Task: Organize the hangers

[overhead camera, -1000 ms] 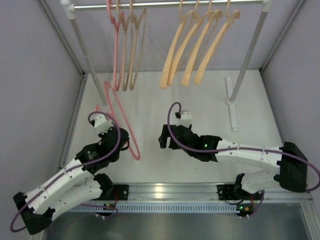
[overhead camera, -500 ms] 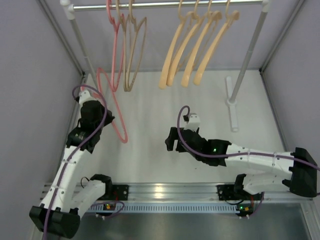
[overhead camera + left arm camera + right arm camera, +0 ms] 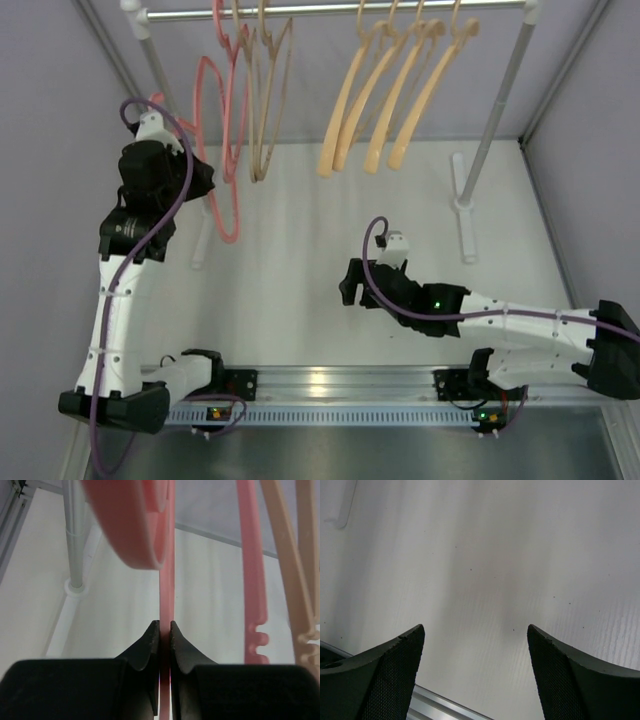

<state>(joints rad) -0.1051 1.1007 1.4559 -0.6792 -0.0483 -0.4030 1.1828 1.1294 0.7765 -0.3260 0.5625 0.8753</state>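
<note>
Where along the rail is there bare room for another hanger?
Bare rail runs between the beige hangers and the peach hangers. A shorter stretch lies by the left post, but crowded: the left gripper holds a pink hanger beside the hung pink hanger.

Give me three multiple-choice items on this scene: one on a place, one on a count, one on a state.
1. Where do the orange hangers hang?
A) left end of the rail
B) right part of the rail
C) lying flat below it

2. How many pink hangers show?
A) one
B) two
C) four

3. The right claw is:
A) open and empty
B) shut on a hanger
C) shut on the rail

Answers:
1 B, all four hooks sit right of the rail's middle.
2 B, one hangs on the rail, one is pinched in the left claw.
3 A, its fingers stand apart over bare table.
</note>
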